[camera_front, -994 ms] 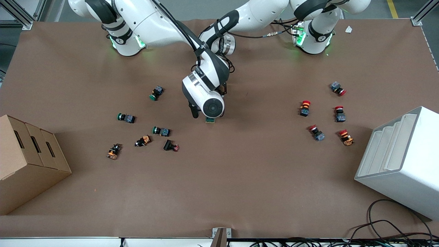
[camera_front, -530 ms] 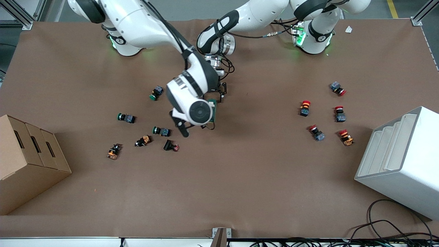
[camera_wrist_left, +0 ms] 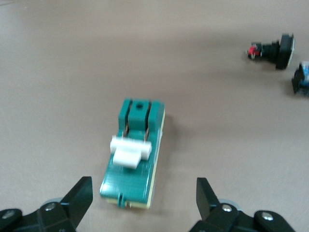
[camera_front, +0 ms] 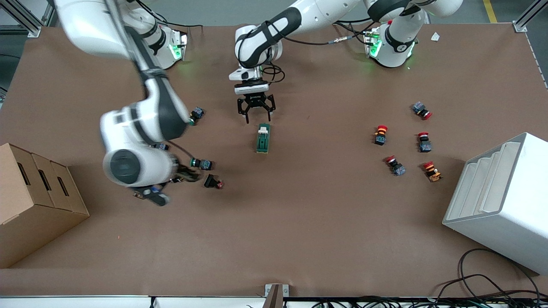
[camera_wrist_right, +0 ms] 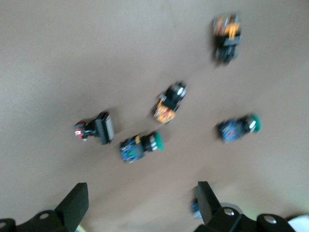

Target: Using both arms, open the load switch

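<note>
The load switch (camera_front: 263,138), a dark green block with a white lever (camera_wrist_left: 129,151) across its top, lies flat on the brown table near the middle, and nothing holds it. My left gripper (camera_front: 256,114) hangs open just off the switch's end nearest the arm bases. In the left wrist view the switch (camera_wrist_left: 137,166) lies between and ahead of the spread fingertips (camera_wrist_left: 83,187). My right gripper (camera_wrist_right: 140,193) is open and empty, up over the cluster of push buttons toward the right arm's end. That arm's blurred hand (camera_front: 132,164) covers part of the cluster.
Green-capped push buttons (camera_front: 201,163) and orange-bodied ones (camera_wrist_right: 167,104) lie scattered under the right hand. Red-capped buttons (camera_front: 380,133) lie toward the left arm's end. A cardboard box (camera_front: 34,201) and a white bin (camera_front: 501,201) stand at the two table ends.
The right arm has swung away from the load switch toward its own end of the table. The switch, half hidden under that hand before, now lies in plain sight. The left gripper shows, open.
</note>
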{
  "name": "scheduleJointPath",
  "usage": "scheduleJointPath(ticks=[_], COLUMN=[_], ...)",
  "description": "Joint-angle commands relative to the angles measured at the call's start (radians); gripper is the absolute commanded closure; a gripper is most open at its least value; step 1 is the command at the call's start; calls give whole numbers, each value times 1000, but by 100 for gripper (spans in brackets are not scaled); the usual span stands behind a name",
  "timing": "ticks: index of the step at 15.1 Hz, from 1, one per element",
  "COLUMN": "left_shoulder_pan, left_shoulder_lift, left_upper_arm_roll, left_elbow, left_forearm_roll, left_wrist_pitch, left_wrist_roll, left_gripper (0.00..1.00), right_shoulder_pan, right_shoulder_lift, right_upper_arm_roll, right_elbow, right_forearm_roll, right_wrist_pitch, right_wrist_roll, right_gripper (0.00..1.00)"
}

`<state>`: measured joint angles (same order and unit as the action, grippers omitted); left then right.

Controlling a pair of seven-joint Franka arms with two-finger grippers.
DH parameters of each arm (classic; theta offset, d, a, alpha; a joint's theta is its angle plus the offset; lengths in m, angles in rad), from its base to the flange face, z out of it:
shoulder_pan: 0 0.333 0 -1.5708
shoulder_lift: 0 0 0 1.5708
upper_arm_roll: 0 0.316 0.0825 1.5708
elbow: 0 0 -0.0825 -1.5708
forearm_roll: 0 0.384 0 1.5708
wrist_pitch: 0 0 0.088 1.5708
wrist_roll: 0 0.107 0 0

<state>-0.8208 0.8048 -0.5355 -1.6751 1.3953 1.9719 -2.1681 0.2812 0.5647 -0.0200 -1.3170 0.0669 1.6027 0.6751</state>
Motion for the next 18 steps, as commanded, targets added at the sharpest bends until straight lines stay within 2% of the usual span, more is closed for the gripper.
scheduleJointPath(ticks=[1,5,9,13,16,18], left_shoulder_pan=[35,143,297,474,575,668], left_shoulder_lift=[-93,-243,-355,-455,-469,-480], left_upper_arm_roll=[-7,-6,-6,-6,-7,-29], left_elbow=[35,100,137,149,240,284], left_forearm_roll=[-195,-519,-749,-927,-992,-1050], left_wrist_pitch=[13,8,1,-37,-200,-251], left_wrist_roll=[159,480,649,819,925,987], left_gripper=[4,3,1,0,0,0], right_shoulder_pan=[-92,-186,-227,-266,-275,-290], right_shoulder_lift=[-106,-179,-224,-226,-224,-224], right_upper_arm_roll=[25,25,23,25,19,17], right_elbow=[-73,-70,-56,8,39,45], right_forearm_roll=[-59,-116,-119,-121,-121,-121], right_wrist_pitch=[-1,-36,-70,-136,-159,-170], right_wrist_roll=[-261,-521,-612,-634,-641,-686], right_gripper=[0,0,0,0,0,0])
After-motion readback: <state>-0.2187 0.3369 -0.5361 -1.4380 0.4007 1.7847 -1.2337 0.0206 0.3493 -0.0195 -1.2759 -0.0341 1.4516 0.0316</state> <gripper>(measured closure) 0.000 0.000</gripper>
